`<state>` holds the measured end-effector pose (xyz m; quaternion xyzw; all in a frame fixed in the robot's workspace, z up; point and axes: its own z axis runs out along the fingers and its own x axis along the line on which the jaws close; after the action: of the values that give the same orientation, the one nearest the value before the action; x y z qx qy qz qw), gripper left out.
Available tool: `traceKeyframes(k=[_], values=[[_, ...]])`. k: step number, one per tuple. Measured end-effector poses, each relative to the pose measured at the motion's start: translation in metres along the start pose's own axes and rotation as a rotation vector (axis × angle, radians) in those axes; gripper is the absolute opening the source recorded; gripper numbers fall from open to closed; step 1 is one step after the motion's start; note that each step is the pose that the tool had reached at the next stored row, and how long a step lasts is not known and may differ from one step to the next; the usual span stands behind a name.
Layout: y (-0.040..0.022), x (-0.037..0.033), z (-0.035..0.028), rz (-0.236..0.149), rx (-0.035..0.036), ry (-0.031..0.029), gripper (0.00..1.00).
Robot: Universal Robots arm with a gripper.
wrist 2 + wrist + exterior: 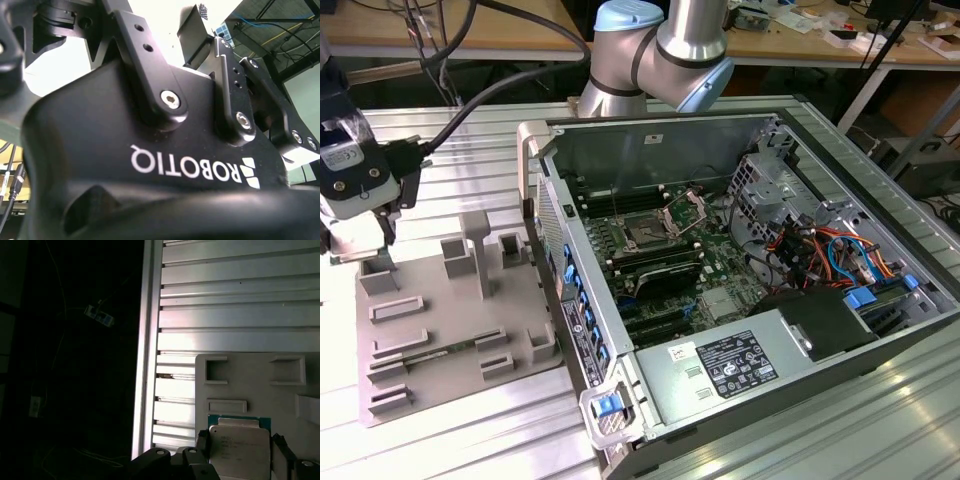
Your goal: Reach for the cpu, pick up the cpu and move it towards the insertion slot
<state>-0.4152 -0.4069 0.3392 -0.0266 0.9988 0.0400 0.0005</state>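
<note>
The cpu (239, 452), a thin square chip with a silvery top and greenish rim, shows in the first wrist view over the grey tray (250, 390). My gripper (240, 445) has one finger against each side edge of the chip and is shut on it. The chip is clear of the tray. In the exterior view my gripper (362, 245) hangs low over the far left corner of the tray (450, 330). The insertion slot (645, 236), a dark square socket with its metal frame raised, lies on the green board inside the open computer case, well to the exterior view's right of my gripper.
Raised rectangular frames and an upright post (477, 250) stand on the tray. The case wall (545, 200) rises between tray and board. Cables (820, 245), a drive cage (760, 180) and a power supply (740, 365) crowd the case. The ribbed metal table (225, 300) ends at an edge (147, 365).
</note>
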Motion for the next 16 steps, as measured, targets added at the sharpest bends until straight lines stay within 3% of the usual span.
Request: traceKeyframes(k=[16], values=[[0.0002,0.0000,-0.0027,0.000,-0.0103,-0.0005,0.55]])
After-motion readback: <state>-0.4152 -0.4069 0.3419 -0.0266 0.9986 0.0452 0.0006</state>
